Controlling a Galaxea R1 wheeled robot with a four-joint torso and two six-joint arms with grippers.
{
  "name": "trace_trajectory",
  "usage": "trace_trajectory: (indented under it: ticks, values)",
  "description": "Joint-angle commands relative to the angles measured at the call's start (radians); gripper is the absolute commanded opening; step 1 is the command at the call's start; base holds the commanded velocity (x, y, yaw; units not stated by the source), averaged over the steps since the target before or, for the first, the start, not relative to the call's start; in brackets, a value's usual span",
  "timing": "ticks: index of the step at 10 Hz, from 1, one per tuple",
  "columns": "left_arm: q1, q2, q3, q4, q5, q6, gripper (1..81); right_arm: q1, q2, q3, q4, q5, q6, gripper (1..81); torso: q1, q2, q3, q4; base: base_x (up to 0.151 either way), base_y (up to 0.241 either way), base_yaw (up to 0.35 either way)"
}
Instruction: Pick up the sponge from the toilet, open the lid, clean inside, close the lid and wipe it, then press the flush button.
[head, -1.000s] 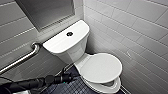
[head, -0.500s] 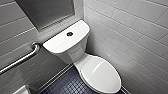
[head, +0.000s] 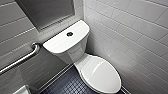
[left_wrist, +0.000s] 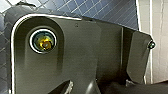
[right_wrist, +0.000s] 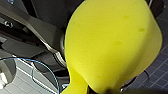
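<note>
**Lid down, sponge in right grip**

Two walls (head: 130, 30) of pale oblong tiles. One dark small-tiled floor (head: 67, 86). One white glossy ceramic toilet (head: 75, 53) in the corner. One white oval lid (head: 101, 73), down flat on the bowl. One metal grab bar (head: 20, 60) on the wall beside the tank. One bright yellow sponge (right_wrist: 110, 42), bent, clamped by the right gripper (right_wrist: 107, 89), clear of the floor. One small round dark flush button (head: 69, 33), mid tank cover (head: 60, 42).
</note>
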Motion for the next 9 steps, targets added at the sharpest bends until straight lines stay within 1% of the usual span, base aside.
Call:
trace_trajectory:
  ticks: [1,2,3,4,5,6,7,8,9]
  values:
    - [0.057,0.147,-0.250,0.084,0.235,0.049,81.1,-0.033,-0.017,0.001,-0.025,-0.088,-0.003,1.0,0.000,0.000,0.000,0.000,0.000,0.000,0.000]
    - [0.089,0.161,-0.261,0.081,0.222,0.114,81.1,-0.033,-0.018,0.006,-0.025,-0.085,-0.003,1.0,0.000,0.000,0.000,0.000,0.000,0.000,0.000]
    - [0.109,0.167,-0.254,0.078,0.212,0.151,81.1,-0.033,-0.027,0.020,-0.025,-0.073,-0.001,1.0,0.000,0.000,0.000,0.000,0.000,0.000,0.000]
    - [0.136,0.170,-0.252,0.080,0.187,0.154,81.1,-0.024,-0.056,0.067,-0.025,-0.068,0.000,1.0,0.000,0.000,0.000,0.000,0.000,0.000,0.000]
    - [0.169,0.168,-0.247,0.081,0.147,0.168,81.1,-0.013,-0.113,0.143,-0.024,-0.059,0.002,1.0,0.000,0.000,0.000,0.000,0.000,0.000,0.000]
    - [0.201,0.168,-0.241,0.081,0.107,0.184,81.1,-0.001,-0.182,0.243,-0.024,-0.012,-0.001,1.0,0.000,0.000,0.000,0.000,0.000,0.000,0.000]
    - [0.227,0.167,-0.232,0.081,0.091,0.194,81.1,0.014,-0.261,0.349,-0.025,0.030,-0.003,1.0,0.000,0.000,0.000,0.000,0.000,0.000,0.000]
    - [0.241,0.167,-0.226,0.081,0.091,0.194,81.1,0.034,-0.340,0.453,-0.024,0.048,-0.003,1.0,0.000,0.000,0.000,0.000,0.000,0.000,0.000]
    - [0.248,0.162,-0.212,0.083,0.091,0.194,81.1,0.059,-0.415,0.539,-0.024,0.050,-0.001,1.0,0.000,0.000,0.000,0.000,0.000,0.000,0.000]
